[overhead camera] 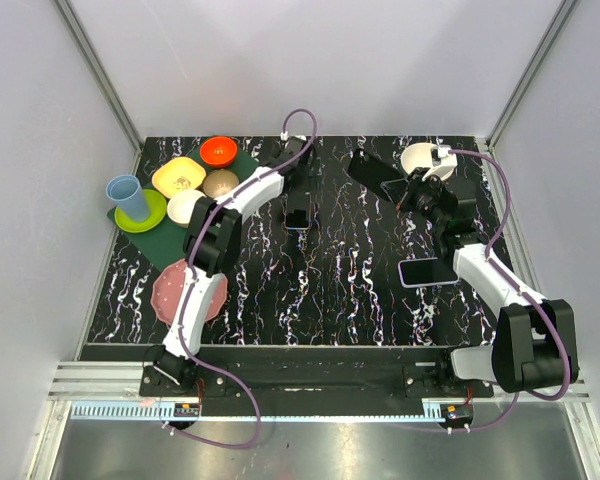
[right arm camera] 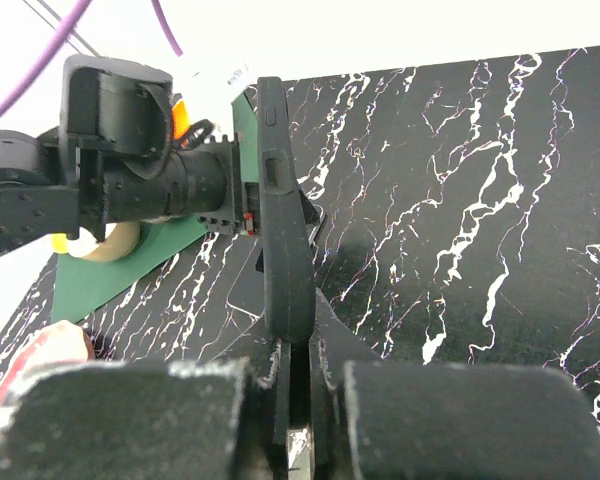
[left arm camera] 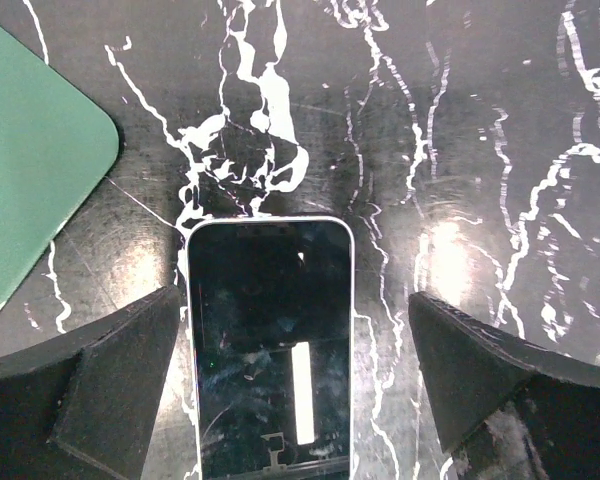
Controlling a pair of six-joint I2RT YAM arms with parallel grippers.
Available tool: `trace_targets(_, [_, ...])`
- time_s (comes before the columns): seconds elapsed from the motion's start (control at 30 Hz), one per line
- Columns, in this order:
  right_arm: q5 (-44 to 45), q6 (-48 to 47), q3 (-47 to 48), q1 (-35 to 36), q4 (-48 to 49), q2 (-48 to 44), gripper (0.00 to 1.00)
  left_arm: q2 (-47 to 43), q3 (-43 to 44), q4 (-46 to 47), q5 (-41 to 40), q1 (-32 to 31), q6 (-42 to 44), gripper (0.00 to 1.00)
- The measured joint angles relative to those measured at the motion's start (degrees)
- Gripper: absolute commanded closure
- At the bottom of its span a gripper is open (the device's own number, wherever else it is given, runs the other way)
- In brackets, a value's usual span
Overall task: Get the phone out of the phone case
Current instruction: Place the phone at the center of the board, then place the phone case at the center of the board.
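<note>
The phone (left arm camera: 270, 340), dark-screened with a thin white rim, lies flat on the black marbled table (left arm camera: 460, 150). My left gripper (left arm camera: 295, 305) stands open over it, one finger on each side and neither touching it. From above, the phone (overhead camera: 298, 219) lies just below that gripper (overhead camera: 298, 198). The black phone case (right arm camera: 283, 230) shows edge-on, upright, with my right gripper (right arm camera: 298, 350) shut on its lower edge. In the top view the case (overhead camera: 373, 170) hangs above the table at the back right, empty, off my right gripper (overhead camera: 408, 192).
A second phone (overhead camera: 427, 271) lies by the right arm. A white bowl (overhead camera: 423, 157) sits at the back right. On the left are a green mat (left arm camera: 30, 170), a blue cup (overhead camera: 127, 195), yellow plate (overhead camera: 177, 177), orange bowl (overhead camera: 218, 151) and pink plate (overhead camera: 175, 288).
</note>
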Motion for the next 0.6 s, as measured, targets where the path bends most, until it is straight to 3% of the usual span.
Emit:
trace_targets(0.23, [0.0,-0.9,1.1,0.0,-3.4,0.3,1.00,-8.6,-1.3,1.2,3.6,0.3,8.2,0.01])
trace_targets(0.4, [-3.8,-1.6,1.2,0.0,-3.6,0.5,1.00,-25.0,-14.3,8.8,11.0,1.1,21.7,0.01])
trace_targets(0.6, [-10.4,-3.1,2.7,0.4,-5.6,2.4,1.00,-41.8,-26.4,11.8,26.9,1.9,41.3,0.01])
